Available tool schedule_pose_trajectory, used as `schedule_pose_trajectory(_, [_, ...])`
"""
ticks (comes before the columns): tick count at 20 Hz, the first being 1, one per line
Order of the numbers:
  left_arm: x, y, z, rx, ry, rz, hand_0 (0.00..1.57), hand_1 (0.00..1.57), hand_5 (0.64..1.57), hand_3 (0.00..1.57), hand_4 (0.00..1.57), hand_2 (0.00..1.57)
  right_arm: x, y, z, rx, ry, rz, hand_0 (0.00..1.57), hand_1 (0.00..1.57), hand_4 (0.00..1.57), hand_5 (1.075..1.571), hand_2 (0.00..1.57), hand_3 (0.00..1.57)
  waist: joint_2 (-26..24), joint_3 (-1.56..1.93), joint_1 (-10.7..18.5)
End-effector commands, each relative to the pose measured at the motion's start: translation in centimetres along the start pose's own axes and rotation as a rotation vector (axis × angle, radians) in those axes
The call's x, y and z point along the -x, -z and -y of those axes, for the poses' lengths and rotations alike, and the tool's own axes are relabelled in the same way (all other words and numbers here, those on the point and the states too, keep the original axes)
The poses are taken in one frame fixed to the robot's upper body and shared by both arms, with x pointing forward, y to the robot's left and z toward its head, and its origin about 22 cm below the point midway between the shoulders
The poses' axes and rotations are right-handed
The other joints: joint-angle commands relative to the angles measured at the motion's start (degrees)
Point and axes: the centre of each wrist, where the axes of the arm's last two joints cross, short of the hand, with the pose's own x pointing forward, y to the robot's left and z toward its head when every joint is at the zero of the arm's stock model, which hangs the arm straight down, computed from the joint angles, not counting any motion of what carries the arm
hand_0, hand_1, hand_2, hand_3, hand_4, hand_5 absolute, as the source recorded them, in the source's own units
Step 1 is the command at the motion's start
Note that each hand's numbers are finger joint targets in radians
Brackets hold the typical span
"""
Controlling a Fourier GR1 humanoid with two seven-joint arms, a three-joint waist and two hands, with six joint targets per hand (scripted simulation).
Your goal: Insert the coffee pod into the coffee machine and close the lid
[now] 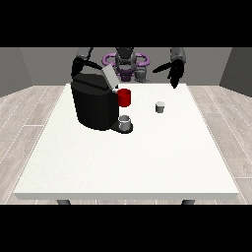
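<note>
A black coffee machine point(92, 104) stands on the white table point(128, 157) at the view's left, with its grey lid point(110, 77) tilted up. A small grey cup point(125, 122) sits on the machine's base at its front. A small grey coffee pod point(160, 107) stands on the table right of the machine, with nothing touching it. The hand at the view's right point(174, 72) hangs above the table's far edge, fingers straight and pointing down, well behind the pod. The hand at the view's left point(78, 65) is raised behind the machine's top; its fingers are unclear.
A red pod holder is attached to the machine's right side, above the grey cup. The robot's body point(126, 61) is behind the table's far edge. Wooden floor surrounds the table.
</note>
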Motion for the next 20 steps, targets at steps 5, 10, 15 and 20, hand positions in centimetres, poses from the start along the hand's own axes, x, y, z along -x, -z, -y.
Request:
schedule_pose_trajectory(5, [1.3,3.3,-2.7,0.025,0.158,-0.111,0.00,0.00,1.571,0.00,0.00,0.00,-2.5,1.4,-2.4,-0.042,-0.013,0.070,0.00,0.00,0.00,1.571,0.00,0.00,5.1,-0.06,-4.2])
schedule_pose_trajectory(10, [3.0,4.1,-3.6,0.085,0.179,-0.170,0.00,0.00,1.571,0.00,0.00,0.00,-2.2,0.2,-4.1,-0.038,0.043,0.022,0.00,0.00,0.00,1.571,0.00,0.00,4.9,-0.06,-4.9])
schedule_pose_trajectory(15, [3.0,5.3,-4.0,0.044,0.279,-0.145,0.00,0.00,1.571,0.00,0.00,0.29,-1.9,2.6,-1.9,-0.013,-0.004,0.006,0.00,0.00,0.00,1.571,0.00,0.00,8.0,-0.05,-3.0])
schedule_pose_trajectory(20, [2.5,6.8,0.7,0.056,0.339,-0.102,0.95,0.95,1.571,0.66,0.00,0.97,0.1,1.4,-4.2,-0.040,0.049,-0.081,0.00,0.00,0.00,1.571,0.00,0.00,5.6,-0.03,-2.3])
